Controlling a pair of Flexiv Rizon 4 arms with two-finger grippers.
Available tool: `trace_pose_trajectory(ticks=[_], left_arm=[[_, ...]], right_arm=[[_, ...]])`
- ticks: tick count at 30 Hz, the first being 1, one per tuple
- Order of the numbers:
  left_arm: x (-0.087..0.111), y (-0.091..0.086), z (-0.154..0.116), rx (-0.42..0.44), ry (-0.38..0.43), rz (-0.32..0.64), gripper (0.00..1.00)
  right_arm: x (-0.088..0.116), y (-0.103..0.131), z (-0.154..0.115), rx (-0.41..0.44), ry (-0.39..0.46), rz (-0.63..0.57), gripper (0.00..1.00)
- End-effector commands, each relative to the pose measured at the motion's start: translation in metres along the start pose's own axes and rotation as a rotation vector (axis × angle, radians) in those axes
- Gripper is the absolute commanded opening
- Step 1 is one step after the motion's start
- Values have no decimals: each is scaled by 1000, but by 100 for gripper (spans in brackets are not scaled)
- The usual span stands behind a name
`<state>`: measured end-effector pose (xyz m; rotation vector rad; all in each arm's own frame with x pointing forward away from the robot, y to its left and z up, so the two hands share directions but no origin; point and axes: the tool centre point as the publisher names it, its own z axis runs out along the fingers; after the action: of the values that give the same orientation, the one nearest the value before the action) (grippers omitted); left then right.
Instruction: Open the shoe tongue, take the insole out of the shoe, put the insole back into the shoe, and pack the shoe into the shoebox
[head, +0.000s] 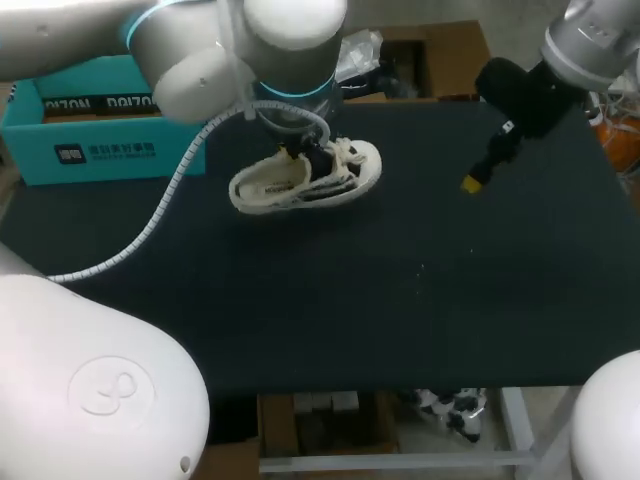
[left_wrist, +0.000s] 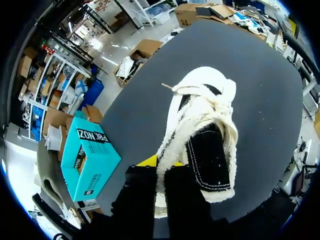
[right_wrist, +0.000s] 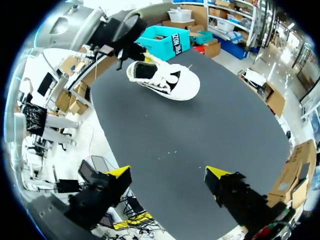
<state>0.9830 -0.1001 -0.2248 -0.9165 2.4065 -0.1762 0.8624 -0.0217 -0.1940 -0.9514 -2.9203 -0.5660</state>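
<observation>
A: Left to right, what did we have?

B: The shoebox (head: 100, 150) sat at the counter's (head: 400, 300) back-left edge, close to the shoe (head: 305, 180). It was open, with no lid on. The shoe was held in the air above mid-counter with its toe to the right.

A: And the left hand?

B: The left hand (left_wrist: 161, 170) was down on the shoe, clamped on the fleecy side edge of its opening, and the tongue was pulled up. The insole was visible.

A: Risks?

B: The grip looked thin, fleece trim only, so the shoe could slip out on a harder pull. Nothing pinned the shoe either; it was already lifted and hung from the left hand. The laces (left_wrist: 210, 97) were crossed just ahead of the tongue and probably limit how far it folds.

A: Anything in the way?

B: The left arm hung right over the shoe, leaving its mouth in plain sight in the head view but crowding any reach for the insole. Its white coiled cable (head: 160, 215) drooped low over the counter beside the shoe, which I'd call a snag risk if the shoe goes toward the shoebox.

A: Right side?

B: The right hand (right_wrist: 168, 174) hovered over the counter's right part, its fingers wide apart and empty, well apart from the shoe. It was too far to brace anything.
</observation>
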Motion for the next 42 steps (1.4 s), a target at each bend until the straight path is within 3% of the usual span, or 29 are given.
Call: trace_pose_trajectory(ticks=[1, 5, 12, 18, 22, 25, 31, 38, 42], left_arm=[[-23, 8, -14, 165, -97, 111, 0], [-60, 4, -10, 192, -112, 128, 0], [-145, 4, -19, 266, -153, 145, 0], [-222, -1, -38, 286, -205, 164, 0], [-266, -4, -36, 296, -220, 174, 0], [-291, 0, -25, 296, -227, 179, 0], [-327, 15, 6, 269, -230, 184, 0], [-369, 42, 45, 231, -219, 155, 0], [-382, 61, 69, 207, -214, 140, 0]], right_arm=[[-14, -15, 8, -107, -62, -225, 100], [-23, -11, 12, -20, -89, -262, 100], [-23, -11, 12, -20, -89, -262, 100], [-23, -11, 12, -20, -89, -262, 100], [-23, -11, 12, -20, -89, -262, 100], [-23, -11, 12, -20, -89, -262, 100], [-21, 8, 22, 80, -100, -446, 100], [-20, 8, 25, 114, -100, -478, 100], [-16, 6, 24, 96, -158, -502, 100]])
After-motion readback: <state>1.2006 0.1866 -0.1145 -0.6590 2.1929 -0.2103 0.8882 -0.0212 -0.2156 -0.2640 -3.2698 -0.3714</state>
